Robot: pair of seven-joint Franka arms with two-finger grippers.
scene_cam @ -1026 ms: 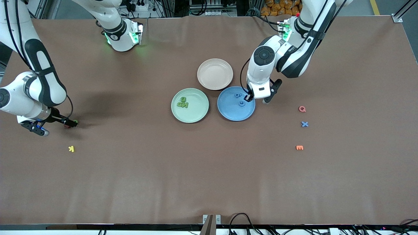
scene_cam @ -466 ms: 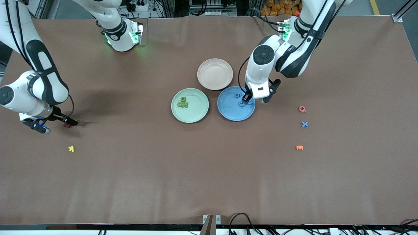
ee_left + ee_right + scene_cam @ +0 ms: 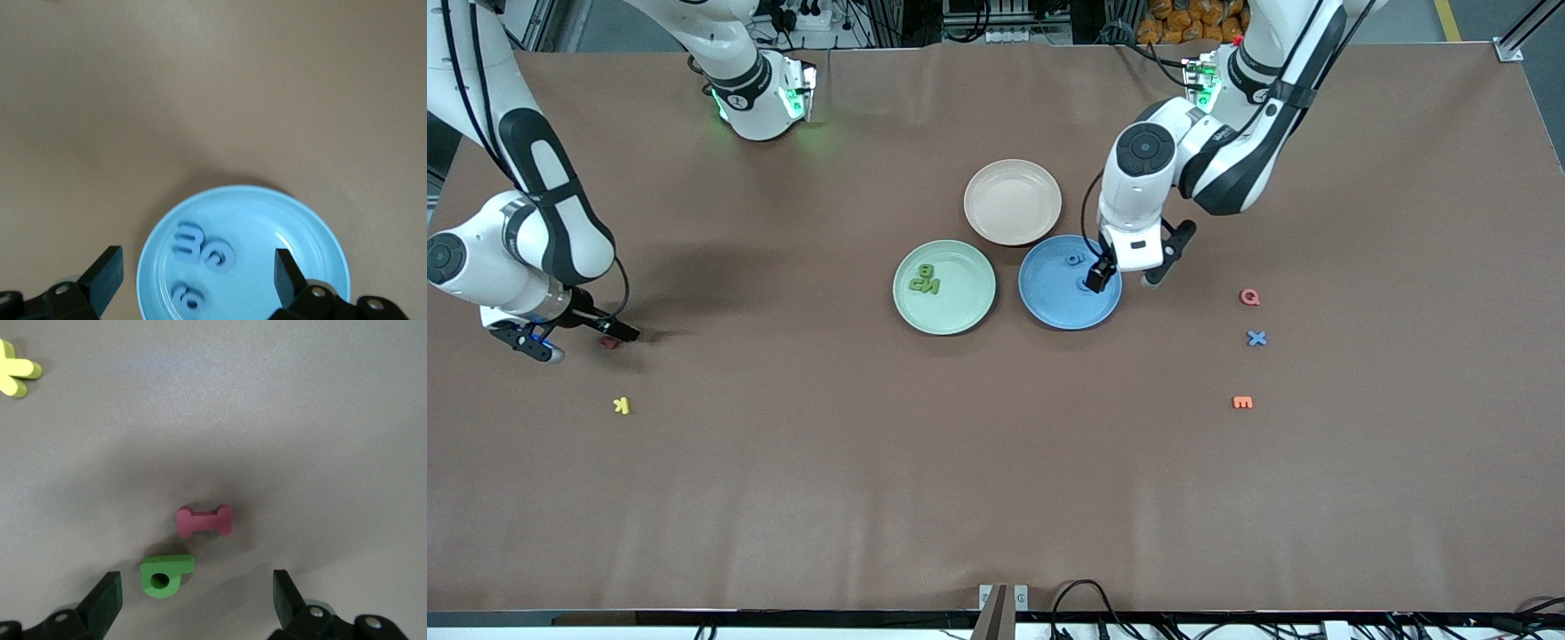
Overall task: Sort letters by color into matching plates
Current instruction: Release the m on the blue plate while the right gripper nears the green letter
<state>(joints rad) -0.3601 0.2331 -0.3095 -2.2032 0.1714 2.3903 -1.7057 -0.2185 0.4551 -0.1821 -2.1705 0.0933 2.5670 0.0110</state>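
three blue letters (image 3: 200,257) lie in the blue plate (image 3: 320,233) under the wide-open left gripper (image 3: 193,280); a green letter (image 3: 165,573) sits below the wide-open right gripper (image 3: 193,600).

Your front cam sits high, facing both bases, and takes in the whole table (image 3: 996,498). The left wrist cam looks straight down, close over the blue plate (image 3: 243,257), so you get the same plate (image 3: 1069,302) the front cam shows mid-table. The right wrist cam also points down, close above a green letter (image 3: 165,574) and a red one (image 3: 205,521), well away from the blue plate toward the right arm's end; the front cam catches that red one (image 3: 609,341) too.
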